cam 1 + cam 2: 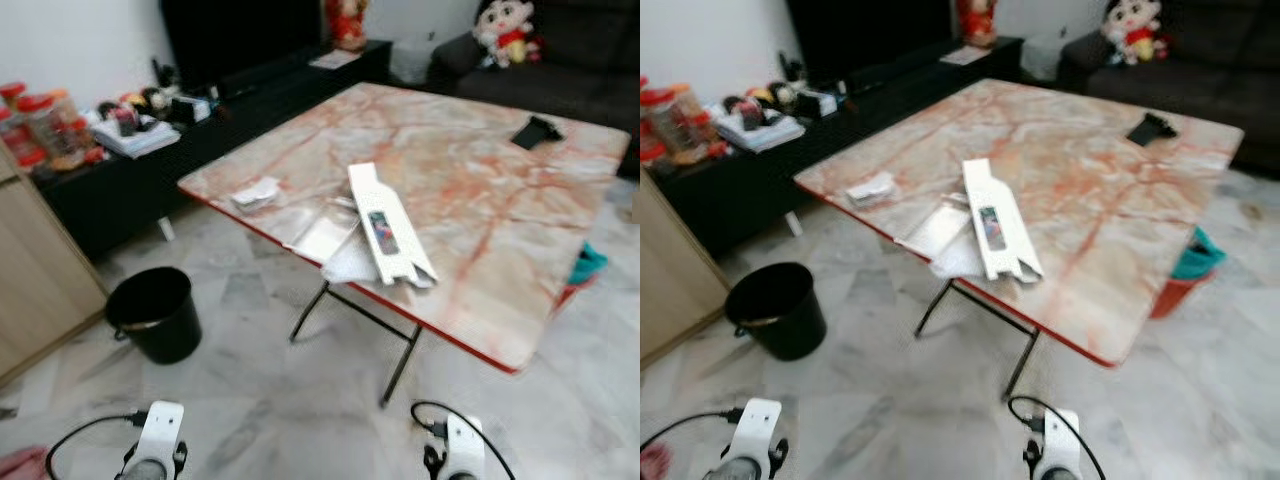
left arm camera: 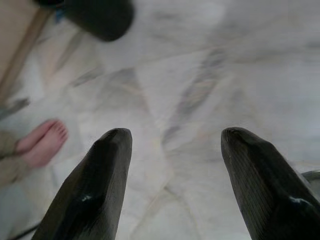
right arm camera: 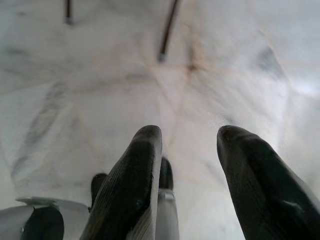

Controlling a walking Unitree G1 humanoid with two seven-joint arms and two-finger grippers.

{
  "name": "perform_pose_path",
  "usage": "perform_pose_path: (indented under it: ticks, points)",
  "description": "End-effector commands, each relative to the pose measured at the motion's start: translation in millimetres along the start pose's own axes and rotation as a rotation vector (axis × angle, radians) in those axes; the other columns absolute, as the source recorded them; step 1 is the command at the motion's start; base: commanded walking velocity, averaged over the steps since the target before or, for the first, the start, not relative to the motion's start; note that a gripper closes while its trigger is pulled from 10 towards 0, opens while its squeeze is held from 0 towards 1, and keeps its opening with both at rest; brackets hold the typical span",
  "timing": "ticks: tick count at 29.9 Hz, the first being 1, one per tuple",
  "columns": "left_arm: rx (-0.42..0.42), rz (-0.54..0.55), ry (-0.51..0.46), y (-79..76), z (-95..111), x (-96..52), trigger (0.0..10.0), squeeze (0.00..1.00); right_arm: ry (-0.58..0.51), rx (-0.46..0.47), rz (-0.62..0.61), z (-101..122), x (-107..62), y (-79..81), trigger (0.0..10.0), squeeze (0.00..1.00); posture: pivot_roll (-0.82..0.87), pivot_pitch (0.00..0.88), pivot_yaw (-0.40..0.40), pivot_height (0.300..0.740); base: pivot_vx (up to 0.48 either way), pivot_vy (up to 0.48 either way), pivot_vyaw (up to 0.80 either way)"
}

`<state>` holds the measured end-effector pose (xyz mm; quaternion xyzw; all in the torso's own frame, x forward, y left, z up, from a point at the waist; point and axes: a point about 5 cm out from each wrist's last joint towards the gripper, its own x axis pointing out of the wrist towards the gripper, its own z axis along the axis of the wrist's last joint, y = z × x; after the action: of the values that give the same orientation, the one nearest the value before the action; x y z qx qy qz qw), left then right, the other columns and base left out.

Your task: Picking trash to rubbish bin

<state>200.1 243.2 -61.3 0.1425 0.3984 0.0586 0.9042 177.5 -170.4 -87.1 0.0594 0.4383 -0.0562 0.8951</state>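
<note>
- You are facing one folding tabletop (image 1: 480, 200) with a pink-veined marble pattern and a red edge; take it as your landmark.
- Near the tabletop's front edge lie four pieces of trash: one long white flattened carton (image 1: 388, 222), one silvery flat sheet (image 1: 322, 234) touching its left side, one pale wrapper (image 1: 352, 264) tucked under the carton at the very edge, and one small crumpled white paper (image 1: 256, 193) apart, towards the tabletop's left corner.
- One dark flat object (image 1: 537, 131) rests near the tabletop's far right corner.
- One black rubbish bin (image 1: 154, 312) stands upright on the marble floor (image 1: 250, 400), left of the tabletop and below its front-left corner.
- Left pincer (image 2: 172, 145): released, two fingers spread wide, holding nothing, hanging over the floor short of the tabletop.
- Right pincer (image 3: 187, 142): released with a narrower gap, holding nothing, also above the floor.
- One person's two bare feet rest on the floor beside the left pincer.
- Two black table legs (image 1: 400, 365), joined by a crossbar, stand apart under the tabletop.
</note>
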Motion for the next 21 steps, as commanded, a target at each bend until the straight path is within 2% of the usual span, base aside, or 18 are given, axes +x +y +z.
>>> perform_pose_path:
  ticks: [1,3,8,21]
  points:
    - [0.01,0.002,-0.005,1.4,3,0.8,10.0,0.0,-0.007,-0.007,0.002,2,0.6,1.3,10.0,0.0,0.17,0.0,0.027,0.74,0.0,0.0,-0.61]
    - [0.01,0.002,-0.005,1.4,3,0.8,10.0,0.0,-0.007,-0.007,0.002,2,0.6,1.2,10.0,0.0,0.17,0.0,0.027,0.74,0.0,0.0,-0.53]
    - [0.011,-0.008,-0.063,-1.0,15,2.7,10.0,0.0,-0.005,-0.009,0.007,2,0.6,2.1,10.0,0.0,0.17,0.0,0.027,0.74,0.0,0.0,0.0]
    - [0.021,-0.016,-0.069,-1.5,16,2.8,10.0,0.0,-0.003,-0.007,0.008,2,0.5,2.6,10.0,0.0,0.18,0.0,0.03,0.74,0.0,0.0,-0.62]
